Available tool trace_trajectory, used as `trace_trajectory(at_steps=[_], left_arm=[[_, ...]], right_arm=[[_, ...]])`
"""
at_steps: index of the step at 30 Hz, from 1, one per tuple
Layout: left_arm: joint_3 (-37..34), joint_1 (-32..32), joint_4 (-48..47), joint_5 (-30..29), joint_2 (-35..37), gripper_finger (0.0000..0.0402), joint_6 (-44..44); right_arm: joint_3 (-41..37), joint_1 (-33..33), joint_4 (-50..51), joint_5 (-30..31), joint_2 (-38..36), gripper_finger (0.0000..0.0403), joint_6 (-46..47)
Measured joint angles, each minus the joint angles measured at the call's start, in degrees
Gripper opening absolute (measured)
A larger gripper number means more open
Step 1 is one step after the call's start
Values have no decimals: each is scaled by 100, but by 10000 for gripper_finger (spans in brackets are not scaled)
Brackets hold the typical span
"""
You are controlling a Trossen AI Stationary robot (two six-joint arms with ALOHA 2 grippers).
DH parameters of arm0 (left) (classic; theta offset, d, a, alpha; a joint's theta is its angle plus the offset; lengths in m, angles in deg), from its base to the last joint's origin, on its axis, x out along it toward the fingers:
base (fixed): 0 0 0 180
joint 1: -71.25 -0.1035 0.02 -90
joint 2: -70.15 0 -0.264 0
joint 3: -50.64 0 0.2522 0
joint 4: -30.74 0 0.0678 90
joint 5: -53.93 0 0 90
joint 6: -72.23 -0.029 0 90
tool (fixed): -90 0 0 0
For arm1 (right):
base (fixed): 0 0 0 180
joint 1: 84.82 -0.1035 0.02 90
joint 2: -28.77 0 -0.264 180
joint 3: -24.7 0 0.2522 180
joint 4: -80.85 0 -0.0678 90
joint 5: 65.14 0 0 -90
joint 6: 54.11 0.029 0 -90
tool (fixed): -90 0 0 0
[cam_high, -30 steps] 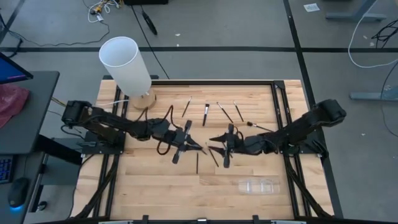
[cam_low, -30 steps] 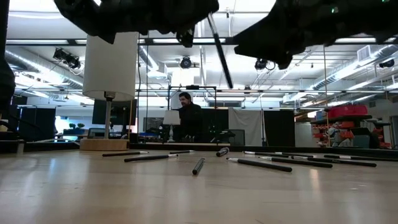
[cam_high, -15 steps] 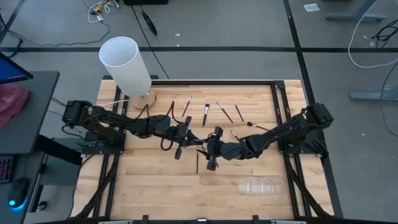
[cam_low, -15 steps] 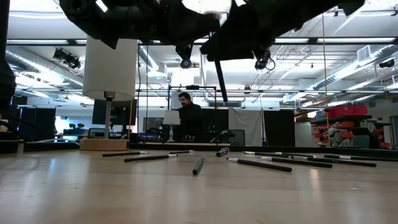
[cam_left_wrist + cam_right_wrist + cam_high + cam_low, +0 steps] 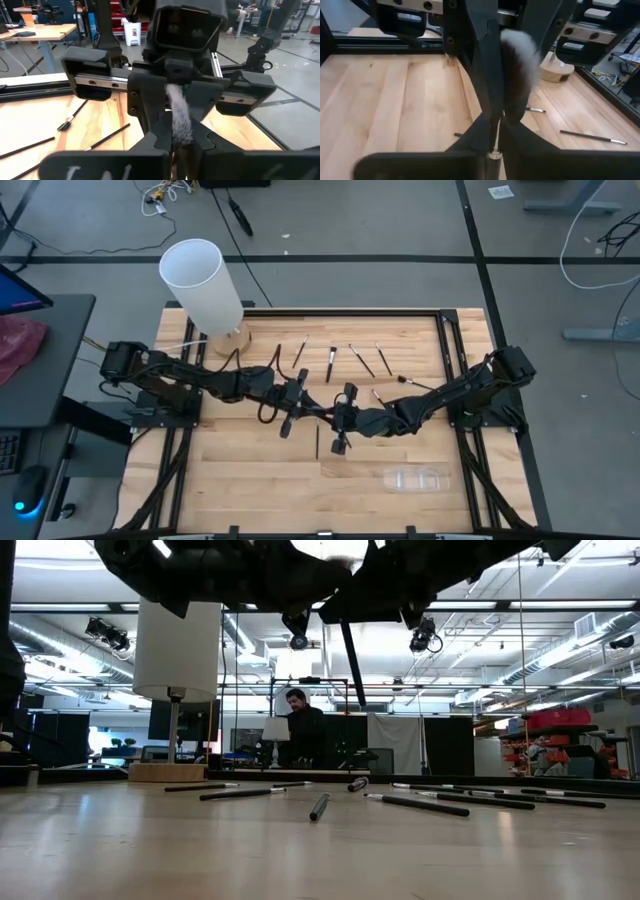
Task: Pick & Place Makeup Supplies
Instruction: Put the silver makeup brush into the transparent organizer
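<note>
At the far left of the worktop (image 5: 230,480) stands a tall white cylinder (image 5: 203,283) on a wooden base. The left gripper (image 5: 301,402) hovers mid-table, its fingers clamped on a makeup brush (image 5: 176,114) with a fluffy grey head. The right gripper (image 5: 338,420), wide apart a second ago, has closed in and pinched the same brush, so both now hold it: a handover (judging by the pose), with the left yet to release. Other brushes (image 5: 331,361) lie scattered on the pale wood toward the far edge. Beyond is a workshop hall with ceiling lights; a person (image 5: 303,730) stands in the background.
</note>
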Motion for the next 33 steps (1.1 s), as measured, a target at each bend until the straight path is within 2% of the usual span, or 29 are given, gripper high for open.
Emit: trace_trajectory(at_steps=[5, 8, 10, 14, 17, 23, 29, 33], left_arm=[[-2, -47, -18, 348, 44, 81, -46], [-4, -127, -273, 456, 272, 127, -50], [-4, -194, -784, 431, 528, 156, -49], [-9, -287, -2018, 80, 1067, 196, -68], [-138, -252, -2367, -410, 1300, 208, -177], [-771, 7, -1496, -875, 1186, 210, -185], [-1377, 249, -388, -999, 991, 210, -161], [-1456, 242, -193, -1008, 970, 210, -160]], right_arm=[[0, -53, 140, 161, 0, 22, 351], [-44, -206, 177, 663, 0, 20, 625], [-140, -371, 228, 1050, -42, 15, 826], [-291, -800, 484, 1711, -380, 15, 1524], [-291, -1236, 785, 2102, -760, 16, 2056], [-286, -2352, 1127, 2435, -1410, 15, 2863], [-286, -3339, 1945, 2809, -1526, 15, 4322], [-289, -3818, 2500, 2935, -1522, 15, 5079]])
